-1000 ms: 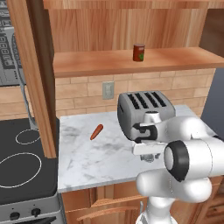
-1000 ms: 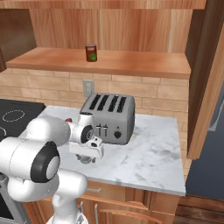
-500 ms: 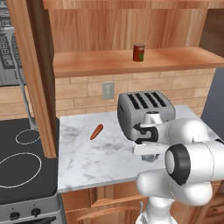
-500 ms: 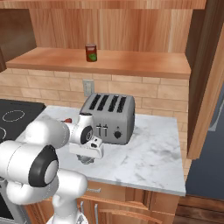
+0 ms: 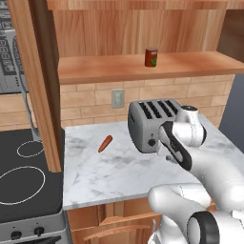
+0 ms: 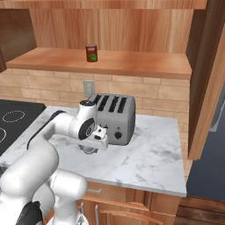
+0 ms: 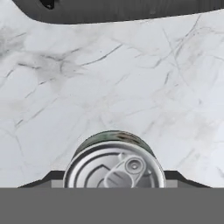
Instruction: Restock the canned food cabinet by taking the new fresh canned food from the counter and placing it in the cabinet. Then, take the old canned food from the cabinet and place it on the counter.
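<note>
A flat silver tin with a pull tab, the new fresh canned food (image 7: 114,162), sits between my two dark fingertips (image 7: 51,178) in the hand view. The gripper (image 7: 113,180) is shut on the tin just above the white marble counter (image 7: 109,78). From the base views the gripper (image 6: 90,148) (image 5: 170,157) hangs low in front of the toaster, over the counter (image 5: 109,176) (image 6: 149,158). The old canned food (image 5: 151,57) (image 6: 91,52), a dark red can, stands upright on the cabinet shelf (image 5: 105,69) (image 6: 132,63).
A silver four-slot toaster (image 5: 145,124) (image 6: 116,116) stands right behind the hand, and its dark edge (image 7: 109,11) crosses the top of the hand view. An orange carrot (image 5: 105,143) lies on the counter's left part. The black stovetop (image 5: 24,186) (image 6: 13,121) adjoins at left.
The hand has shifted slightly in front of the toaster. The red can and the carrot have stayed put.
</note>
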